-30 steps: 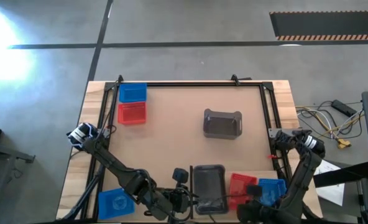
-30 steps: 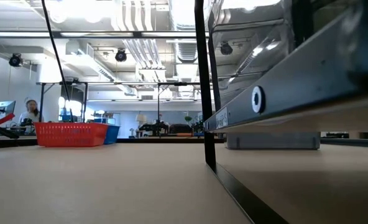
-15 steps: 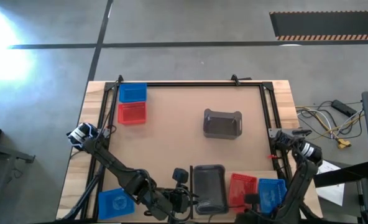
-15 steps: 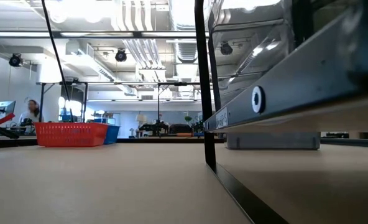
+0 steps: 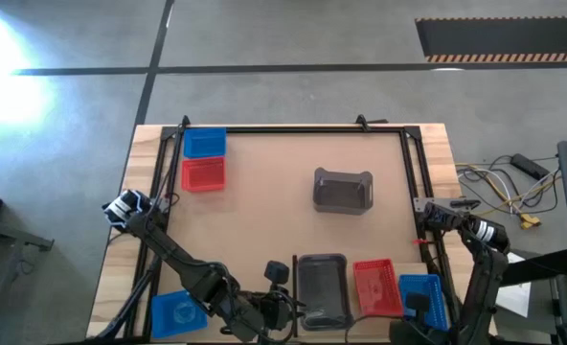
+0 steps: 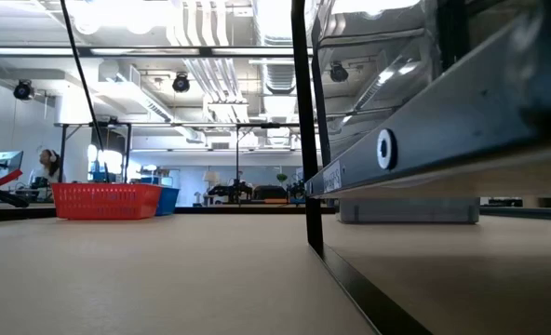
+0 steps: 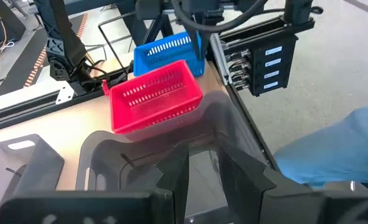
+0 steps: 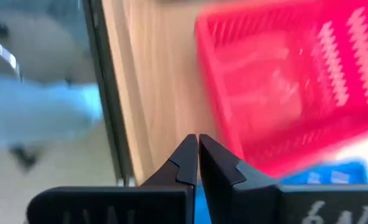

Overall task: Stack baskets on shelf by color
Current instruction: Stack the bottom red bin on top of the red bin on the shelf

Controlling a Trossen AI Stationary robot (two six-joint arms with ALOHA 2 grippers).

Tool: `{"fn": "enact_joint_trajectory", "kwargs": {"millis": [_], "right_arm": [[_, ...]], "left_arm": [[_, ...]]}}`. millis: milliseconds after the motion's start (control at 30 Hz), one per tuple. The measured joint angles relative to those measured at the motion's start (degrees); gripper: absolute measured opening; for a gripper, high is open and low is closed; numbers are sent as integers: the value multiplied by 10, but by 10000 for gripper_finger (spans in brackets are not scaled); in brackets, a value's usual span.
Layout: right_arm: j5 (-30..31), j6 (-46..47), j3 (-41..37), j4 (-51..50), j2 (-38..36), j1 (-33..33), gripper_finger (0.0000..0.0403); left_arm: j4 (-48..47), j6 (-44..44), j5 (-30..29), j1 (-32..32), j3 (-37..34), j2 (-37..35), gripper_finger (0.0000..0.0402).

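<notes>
Left pincer point(image 7: 202, 177) at the near edge of the shelf point(image 5: 264, 211), partly open over the left side of a dark grey basket point(image 5: 322, 287), not gripping it. Just beside that basket, a red basket point(image 5: 376, 286), then a blue basket point(image 5: 423, 297) at the shelf's near right corner. Right pincer point(image 8: 198, 163) low beside those two, fingers pressed together, holding nothing. A second grey basket point(image 5: 343, 190) alone right of the shelf's middle, well apart from the rest. At the far left corner, another blue basket point(image 5: 204, 143) with another red basket point(image 5: 204, 174) just in front. A third blue basket point(image 5: 177, 310) on the table point(image 5: 121, 278) inside the black frame point(image 5: 283, 129), near left. Cables point(image 5: 499, 187) on the floor to the right.
</notes>
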Motion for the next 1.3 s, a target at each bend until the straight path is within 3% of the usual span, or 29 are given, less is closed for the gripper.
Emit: {"fn": "enact_joint_trajectory", "kwargs": {"millis": [133, 233, 600, 900, 1167, 1300], "right_arm": [[69, 14, 0, -39, 0, -16, 9], [74, 28, -13, -78, -1, -43, 9], [-51, -127, -25, 66, -1, -99, 9], [-41, -113, 1, 63, -1, -98, 9], [-30, -50, 11, -27, -1, -86, 9], [-72, -9, -15, -34, -1, -83, 9]], "left_arm": [[1, 0, 0, -8, 5, 0, 71], [0, 0, -7, -16, 6, -2, 71], [-81, -71, -93, -54, 6, -12, 71], [-85, -76, -104, -62, 6, -13, 71], [-119, -101, -106, -65, 5, -14, 71], [-171, -142, -118, -67, 5, -14, 71]]}}
